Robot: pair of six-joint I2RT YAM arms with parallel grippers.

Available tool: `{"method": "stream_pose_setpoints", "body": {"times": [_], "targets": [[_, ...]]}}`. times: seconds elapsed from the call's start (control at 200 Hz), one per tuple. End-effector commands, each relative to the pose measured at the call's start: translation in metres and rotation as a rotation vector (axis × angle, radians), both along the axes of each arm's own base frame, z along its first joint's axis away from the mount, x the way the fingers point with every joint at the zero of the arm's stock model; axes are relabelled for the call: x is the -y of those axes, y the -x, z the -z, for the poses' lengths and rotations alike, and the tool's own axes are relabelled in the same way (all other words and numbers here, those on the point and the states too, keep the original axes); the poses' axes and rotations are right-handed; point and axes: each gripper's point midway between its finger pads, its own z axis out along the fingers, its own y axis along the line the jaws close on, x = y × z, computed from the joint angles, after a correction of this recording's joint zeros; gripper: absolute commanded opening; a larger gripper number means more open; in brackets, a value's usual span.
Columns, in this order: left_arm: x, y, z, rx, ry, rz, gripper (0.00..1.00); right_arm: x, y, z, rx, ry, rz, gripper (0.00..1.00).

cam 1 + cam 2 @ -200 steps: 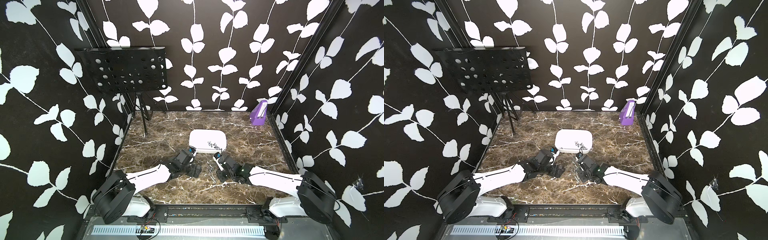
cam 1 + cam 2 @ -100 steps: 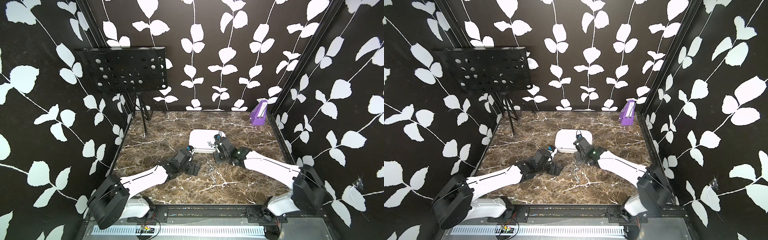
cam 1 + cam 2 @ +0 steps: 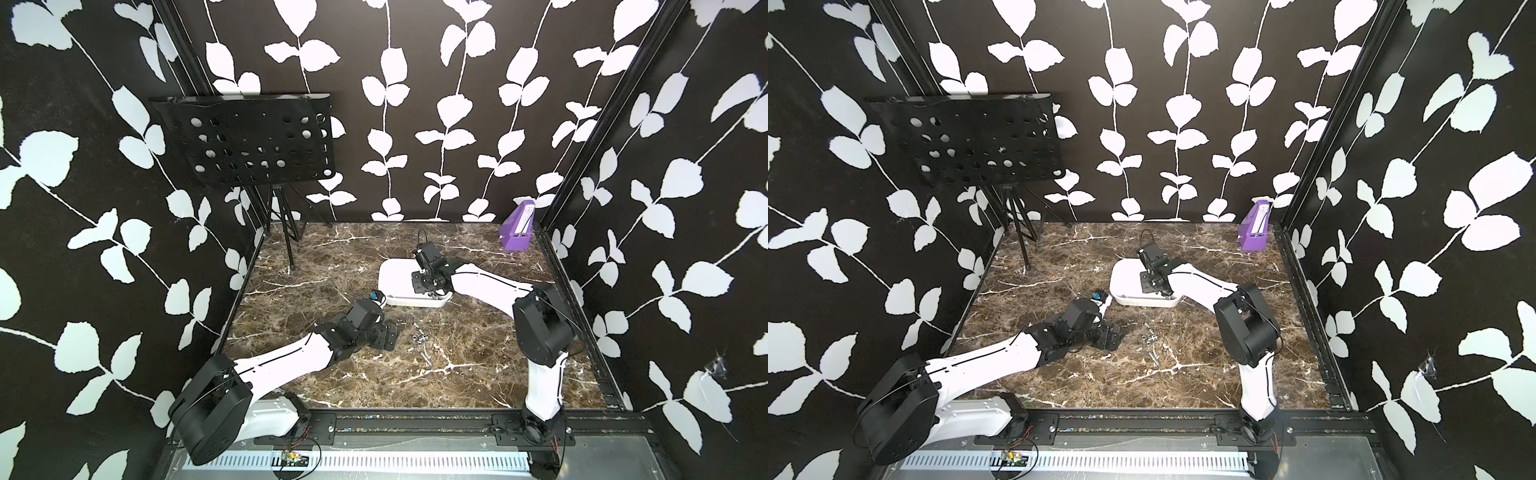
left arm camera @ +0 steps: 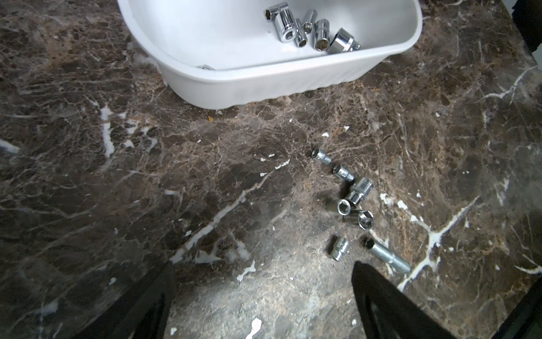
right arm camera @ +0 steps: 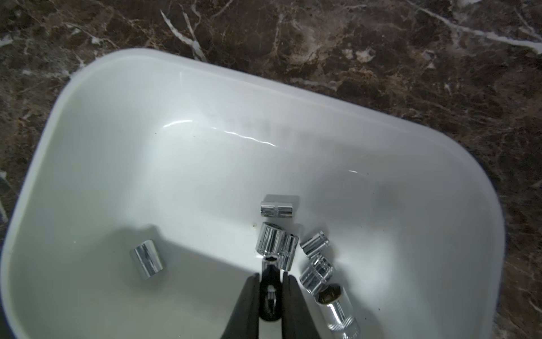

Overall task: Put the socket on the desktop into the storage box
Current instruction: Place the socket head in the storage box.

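1. Right gripper (image 5: 270, 277) hangs over the storage box (image 5: 205, 70). Jaws are narrow, with a small dark held socket (image 5: 269, 264) between the fingers. Firm pinch or slack, cannot tell.
2. Left gripper (image 4: 264, 264) sits low over the desktop (image 4: 146, 176), jaws wide, nothing in them.
3. Stored sockets (image 5: 271, 242) lie in the box, most bunched at one end, one apart.
4. Loose sockets (image 4: 350, 205) lie scattered on the desktop just ahead of the left gripper, near the box wall. Some are touching.
5. Handling, judged: chrome steel, rigid, dense for its bulk, and slick and round, so prone to roll or squirt out.
6. Best hold: across the barrel at mid-length, starting with the outliers. Take the long socket (image 4: 387, 255) at its middle.
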Motion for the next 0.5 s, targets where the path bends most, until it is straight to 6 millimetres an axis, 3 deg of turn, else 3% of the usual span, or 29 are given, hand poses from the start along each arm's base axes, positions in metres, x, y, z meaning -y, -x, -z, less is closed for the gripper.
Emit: {"method": "stream_pose_setpoints", "body": {"times": [0.0,0.12,0.235,0.395,0.435,0.45,0.495], "targets": [[-0.001,0.003,0.004,-0.009,-0.001,0.001,0.94,-0.005,-0.011,-0.018,0.02,-0.034,0.006,0.24],[0.0,0.004,0.002,-0.009,0.009,0.006,0.94,-0.004,-0.008,-0.027,0.029,-0.046,-0.001,0.39],[0.005,0.005,-0.003,0.0,0.042,0.022,0.95,0.0,0.001,-0.057,0.051,-0.057,-0.041,0.44],[0.003,0.006,-0.009,0.022,0.047,0.032,0.94,0.016,0.033,-0.088,0.133,-0.131,-0.079,0.45],[0.002,0.007,-0.01,0.028,0.047,0.029,0.95,0.025,0.049,-0.073,0.106,-0.114,-0.092,0.45],[0.001,0.007,-0.011,0.032,0.046,0.03,0.95,0.028,0.054,-0.081,0.121,-0.128,-0.097,0.45],[0.001,0.007,-0.012,0.036,0.049,0.032,0.95,0.036,0.068,-0.08,0.126,-0.126,-0.102,0.46]]}}
